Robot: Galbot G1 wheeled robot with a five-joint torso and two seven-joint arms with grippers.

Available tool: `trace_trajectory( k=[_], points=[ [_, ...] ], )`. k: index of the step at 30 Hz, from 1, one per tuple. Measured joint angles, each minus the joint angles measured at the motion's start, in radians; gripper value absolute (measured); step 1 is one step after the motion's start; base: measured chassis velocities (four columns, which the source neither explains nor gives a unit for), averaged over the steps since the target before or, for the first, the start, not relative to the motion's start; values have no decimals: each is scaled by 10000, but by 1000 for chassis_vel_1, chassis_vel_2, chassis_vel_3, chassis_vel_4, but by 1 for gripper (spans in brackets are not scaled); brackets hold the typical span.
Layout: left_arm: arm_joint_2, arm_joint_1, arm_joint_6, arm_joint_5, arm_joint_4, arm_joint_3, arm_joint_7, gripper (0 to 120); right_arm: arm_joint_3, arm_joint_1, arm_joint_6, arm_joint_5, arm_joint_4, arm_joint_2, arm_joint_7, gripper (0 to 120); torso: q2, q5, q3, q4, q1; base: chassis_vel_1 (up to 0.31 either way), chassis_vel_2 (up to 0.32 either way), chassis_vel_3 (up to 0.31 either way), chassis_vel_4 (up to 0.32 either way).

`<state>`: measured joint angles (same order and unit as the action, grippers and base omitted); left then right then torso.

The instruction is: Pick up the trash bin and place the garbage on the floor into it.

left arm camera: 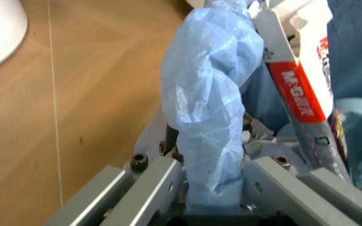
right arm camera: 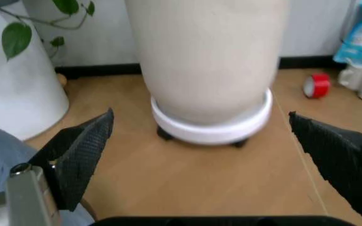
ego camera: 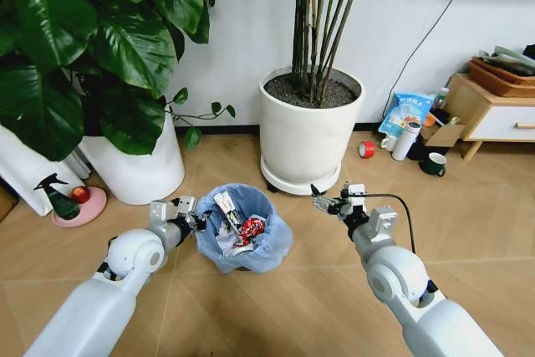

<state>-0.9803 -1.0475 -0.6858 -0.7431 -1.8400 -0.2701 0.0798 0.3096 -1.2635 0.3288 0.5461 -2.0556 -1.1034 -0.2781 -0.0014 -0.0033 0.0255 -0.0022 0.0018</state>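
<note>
The trash bin (ego camera: 242, 227), a small round bin lined with a crinkly light-blue bag, stands on the tan floor (ego camera: 292, 290) in front of me. Garbage lies inside it: white paper, a red-and-white wrapper (ego camera: 251, 227) and a white carton (ego camera: 226, 206). My left gripper (ego camera: 194, 216) is shut on the bin's left rim; in the left wrist view the blue bag rim (left arm camera: 209, 94) runs between the grey fingers (left arm camera: 152, 188), with a red-and-white pack (left arm camera: 303, 89) beyond. To the right of the bin my right gripper (ego camera: 330, 201) hovers open with nothing in it, its black fingertips (right arm camera: 83, 150) wide apart.
A big white plant pot (ego camera: 311, 127) on a wheeled saucer stands just behind the bin; another white pot (ego camera: 138, 165) is at the left. A green spray bottle (ego camera: 58, 198) rests on a pink dish. A red tape roll (ego camera: 366, 149), cups and a low cabinet (ego camera: 493, 110) sit at the right.
</note>
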Motion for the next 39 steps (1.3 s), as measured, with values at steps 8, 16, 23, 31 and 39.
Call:
trace_trajectory(
  k=[8,16,23,31,39],
  points=[
    [10,-221,7,54,-262,-70,24,0,422,-581,-72,-94,-310,-7,40,100,1,4,-2,-2,-1,287,-294,-292,290],
    [-18,-465,8,127,-493,-119,121,0,557,-832,-155,-200,-432,-57,65,100,1,2,-2,-1,-1,272,-285,-279,289],
    [-55,-579,16,193,-648,-143,185,0,587,-1069,-241,-397,-584,-55,153,100,1,4,-1,0,0,268,-261,-275,261],
    [-72,-689,20,254,-713,-157,199,0,572,-1185,-324,-489,-608,-115,195,100,0,2,0,-1,1,319,-302,-334,307],
    [-114,-740,38,293,-768,-197,209,0,531,-1269,-367,-508,-643,-84,213,100,-1,-1,-3,0,-2,362,-306,-364,317]
  ],
)
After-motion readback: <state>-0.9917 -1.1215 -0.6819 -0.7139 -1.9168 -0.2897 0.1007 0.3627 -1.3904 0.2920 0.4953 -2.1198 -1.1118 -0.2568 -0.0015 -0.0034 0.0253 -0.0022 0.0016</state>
